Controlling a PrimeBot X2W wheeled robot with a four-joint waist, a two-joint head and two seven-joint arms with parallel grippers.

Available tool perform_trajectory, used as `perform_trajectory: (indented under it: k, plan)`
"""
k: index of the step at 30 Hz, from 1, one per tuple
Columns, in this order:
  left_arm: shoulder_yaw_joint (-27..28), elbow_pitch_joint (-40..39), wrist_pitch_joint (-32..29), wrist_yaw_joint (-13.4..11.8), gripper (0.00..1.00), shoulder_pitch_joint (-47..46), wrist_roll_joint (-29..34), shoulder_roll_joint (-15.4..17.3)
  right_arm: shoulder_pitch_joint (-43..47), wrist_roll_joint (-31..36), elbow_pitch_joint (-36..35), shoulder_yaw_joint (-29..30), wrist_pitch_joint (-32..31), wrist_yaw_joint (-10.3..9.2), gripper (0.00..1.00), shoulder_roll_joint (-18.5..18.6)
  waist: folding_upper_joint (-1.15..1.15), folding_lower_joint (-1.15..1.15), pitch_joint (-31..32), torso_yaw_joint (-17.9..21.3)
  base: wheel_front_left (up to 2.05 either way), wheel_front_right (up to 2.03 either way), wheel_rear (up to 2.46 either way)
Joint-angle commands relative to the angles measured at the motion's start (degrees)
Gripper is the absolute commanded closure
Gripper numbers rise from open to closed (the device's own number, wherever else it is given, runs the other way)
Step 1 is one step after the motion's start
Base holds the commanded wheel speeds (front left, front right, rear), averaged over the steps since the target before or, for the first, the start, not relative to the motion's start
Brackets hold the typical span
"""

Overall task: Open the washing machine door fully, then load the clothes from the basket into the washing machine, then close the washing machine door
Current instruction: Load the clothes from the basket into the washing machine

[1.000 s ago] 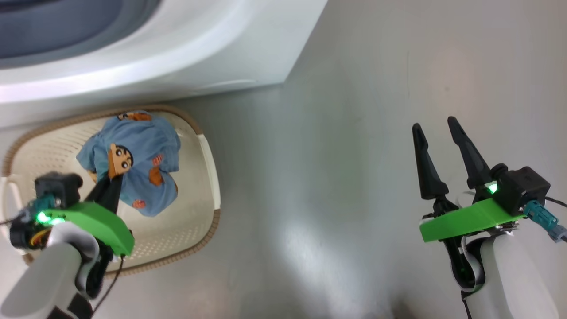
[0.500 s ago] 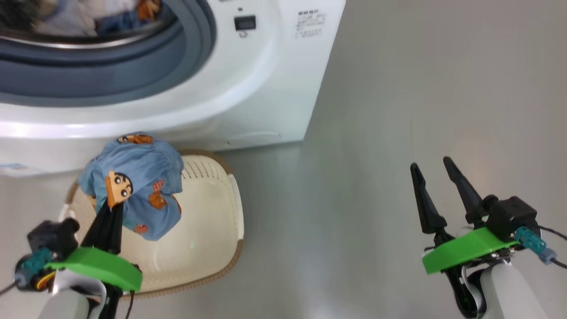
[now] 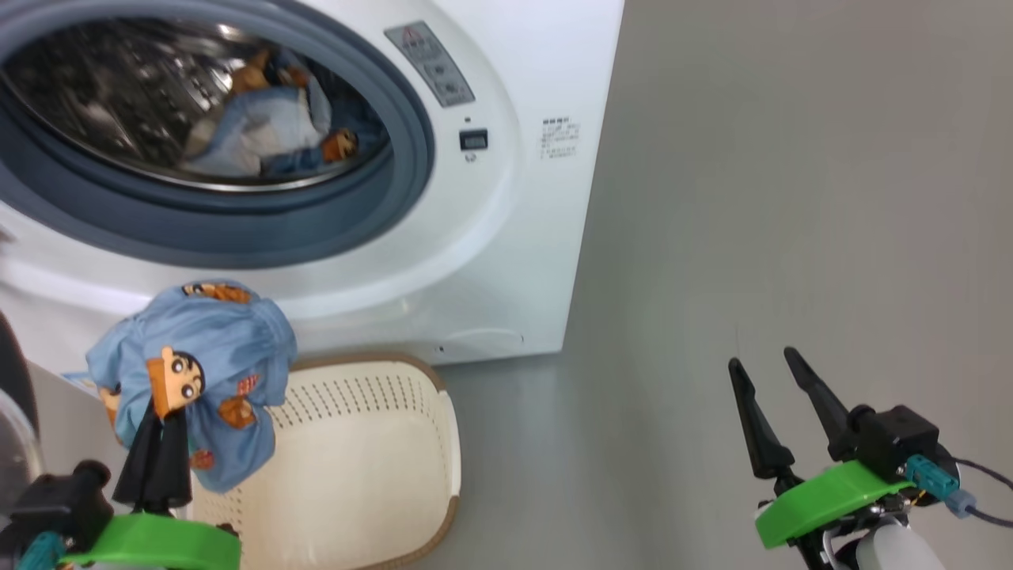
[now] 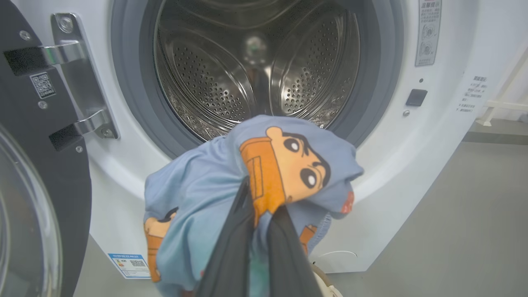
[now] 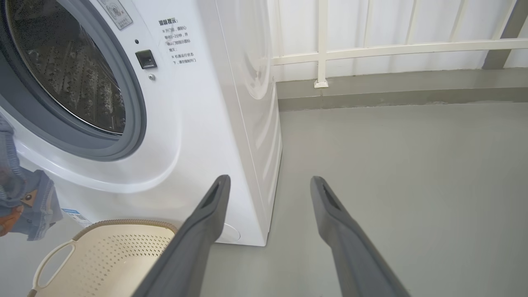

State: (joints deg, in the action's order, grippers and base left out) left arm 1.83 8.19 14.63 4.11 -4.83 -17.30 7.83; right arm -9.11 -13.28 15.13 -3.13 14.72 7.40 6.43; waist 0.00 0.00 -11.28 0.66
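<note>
Glossy grey floor (image 5: 412, 173) runs to a white railing (image 5: 321, 41).

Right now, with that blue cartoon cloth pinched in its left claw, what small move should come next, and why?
Probably carry it forward into the drum: the left gripper is shut on the clothes, held above the basket, and the washing machine door stands open with the drum straight ahead.

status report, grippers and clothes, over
Left gripper shut on clothes, clear of basket. Right gripper open, empty. One bundle in drum; washing machine door open, nothing blocking.
</note>
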Motion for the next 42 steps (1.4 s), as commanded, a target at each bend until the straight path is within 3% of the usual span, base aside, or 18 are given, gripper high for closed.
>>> perform_trajectory:
  k: [1, 20, 33, 42]
  plan:
    - [2.7, -2.4, 0.4, 0.3, 1.0, 0.2, 1.0, 0.7, 0.7, -0.7, -0.9, -1.5, 0.3, 0.09, 0.0, 0.4, 0.0, 0.0, 4.1, -0.6, 0.0, 0.0, 0.0]
    - [8.9, -10.1, 0.4, 2.1, 1.0, 9.7, 5.5, -3.7, 3.6, -0.8, -1.0, -2.4, 0.3, 0.09, 0.0, 0.7, 0.0, 0.0, 10.2, 0.5, 0.0, 0.0, 0.0]
    - [9.1, -8.9, 0.4, 2.6, 1.0, 8.8, 5.9, -4.6, 3.6, -0.6, -1.9, -2.0, 0.3, 0.09, 0.0, 0.7, 0.0, 0.0, 8.4, 0.6, 0.0, 0.0, 0.0]
    - [8.9, -6.0, 0.4, 3.0, 1.0, 2.3, 6.6, -4.5, 2.0, -0.5, -2.3, -1.9, 0.3, 0.09, 0.0, 0.4, 0.0, 0.0, 4.0, 1.9, 0.0, 0.0, 0.0]
